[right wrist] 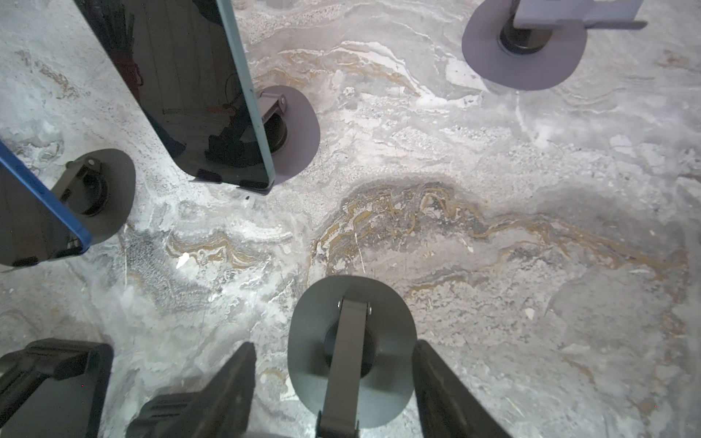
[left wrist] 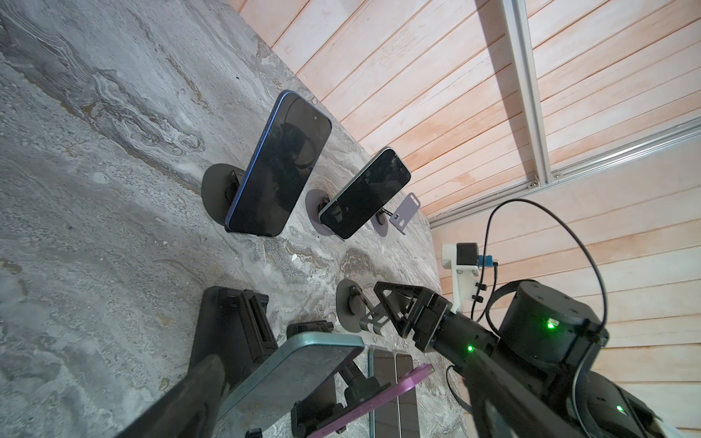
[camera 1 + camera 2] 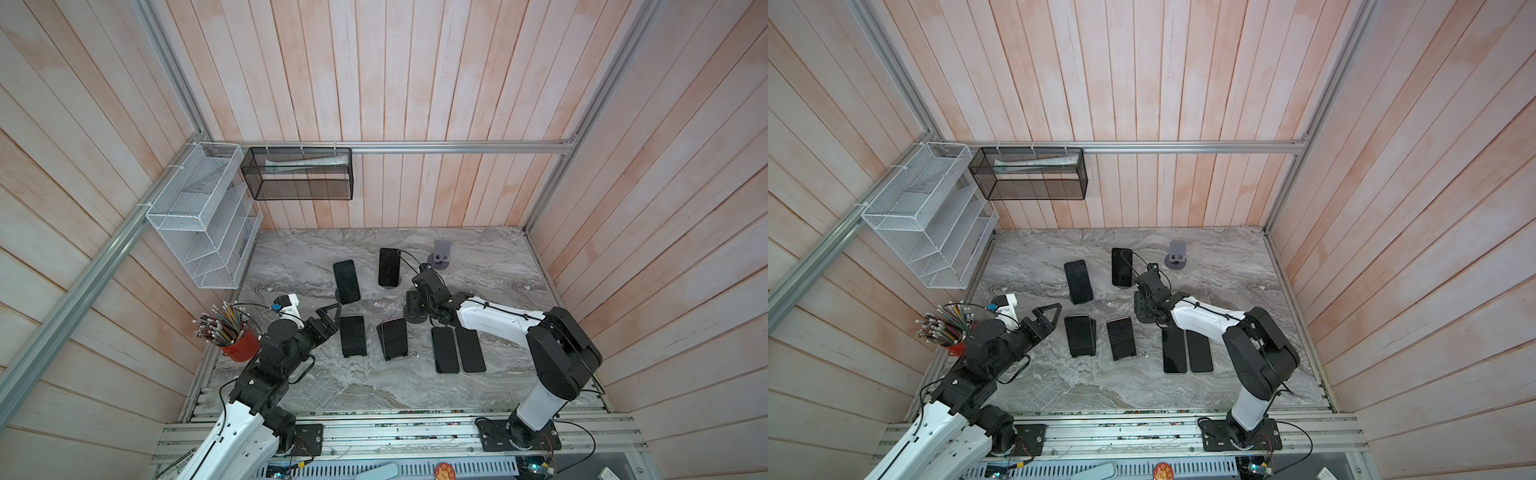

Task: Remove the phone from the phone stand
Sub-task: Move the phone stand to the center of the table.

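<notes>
The right gripper (image 3: 414, 311) hangs at mid-counter (image 3: 498, 291). Its fingers (image 1: 235, 379) stand apart astride an empty dark phone stand (image 1: 349, 341), gripping nothing. A purple-edged phone (image 3: 392, 338) is propped at its 8 o'clock and a teal-edged phone (image 3: 389, 267) at its 11. Flat phones (image 3: 446, 351) lie at its 5 o'clock. The left gripper (image 3: 330, 318) gapes wide.

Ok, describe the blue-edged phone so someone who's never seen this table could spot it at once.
On the marble table, look at the far row, where two dark phones lean on round-based stands. The blue-edged phone is the one nearer the white wire rack. The other phone has a pale teal edge; only this one's is bright blue.
</notes>
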### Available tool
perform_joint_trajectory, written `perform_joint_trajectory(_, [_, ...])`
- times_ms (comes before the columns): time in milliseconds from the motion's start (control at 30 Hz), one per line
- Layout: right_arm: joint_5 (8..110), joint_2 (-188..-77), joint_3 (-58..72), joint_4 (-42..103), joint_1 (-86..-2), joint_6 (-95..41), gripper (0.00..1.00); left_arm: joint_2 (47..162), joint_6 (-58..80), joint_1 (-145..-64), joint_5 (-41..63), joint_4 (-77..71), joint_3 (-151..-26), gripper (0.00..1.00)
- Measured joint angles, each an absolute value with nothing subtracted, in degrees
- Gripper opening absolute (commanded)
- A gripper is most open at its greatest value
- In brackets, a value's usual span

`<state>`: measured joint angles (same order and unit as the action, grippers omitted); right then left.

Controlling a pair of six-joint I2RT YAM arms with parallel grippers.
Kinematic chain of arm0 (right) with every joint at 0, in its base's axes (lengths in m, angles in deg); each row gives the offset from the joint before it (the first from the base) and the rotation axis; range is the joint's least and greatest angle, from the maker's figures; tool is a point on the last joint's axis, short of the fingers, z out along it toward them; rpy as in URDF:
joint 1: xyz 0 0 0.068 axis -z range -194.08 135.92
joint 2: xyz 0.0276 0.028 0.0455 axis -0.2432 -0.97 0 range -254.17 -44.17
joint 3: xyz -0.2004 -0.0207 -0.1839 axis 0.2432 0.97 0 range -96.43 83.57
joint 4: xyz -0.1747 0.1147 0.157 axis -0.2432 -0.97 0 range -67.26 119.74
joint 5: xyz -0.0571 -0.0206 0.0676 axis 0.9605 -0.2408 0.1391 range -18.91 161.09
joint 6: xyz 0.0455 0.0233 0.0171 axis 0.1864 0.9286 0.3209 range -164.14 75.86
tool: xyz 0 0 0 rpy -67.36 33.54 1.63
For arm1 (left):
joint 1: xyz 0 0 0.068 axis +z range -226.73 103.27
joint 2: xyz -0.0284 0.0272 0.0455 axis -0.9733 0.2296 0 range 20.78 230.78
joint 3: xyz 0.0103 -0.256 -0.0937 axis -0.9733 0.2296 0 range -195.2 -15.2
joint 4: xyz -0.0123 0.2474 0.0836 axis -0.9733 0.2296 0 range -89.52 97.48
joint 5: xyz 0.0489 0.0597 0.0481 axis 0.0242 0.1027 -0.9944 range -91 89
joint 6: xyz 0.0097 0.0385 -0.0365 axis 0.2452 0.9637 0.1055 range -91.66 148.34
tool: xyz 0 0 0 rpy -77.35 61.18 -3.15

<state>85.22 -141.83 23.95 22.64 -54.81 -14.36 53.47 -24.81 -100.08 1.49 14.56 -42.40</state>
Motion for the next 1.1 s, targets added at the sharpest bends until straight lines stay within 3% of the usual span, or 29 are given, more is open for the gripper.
perform_joint_trajectory(367, [88.06, -137.09, 25.48, 22.47, -53.87, -17.31, 0.63, 56.46, -24.61, -100.08, 1.59, 11.85, -41.87, 1.0])
perform_joint_trajectory(567, [88.39, -133.2, 25.07, 22.45, -48.95, -20.59, 0.63, 56.59, -24.61, -100.08, 1.7, 11.59, -41.85, 1.0])
perform_joint_trajectory(833, [85.9, -132.59, 25.11, 22.18, -48.69, -19.43, 0.85, 56.27, -23.98, -100.08, 1.57, 11.44, -41.85, 1.0])
perform_joint_trajectory(1100, [86.34, -133.99, 25.09, 21.59, -53.08, -12.46, 0.86, 57.18, -23.98, -100.08, 1.73, 10.48, -41.44, 1.0])
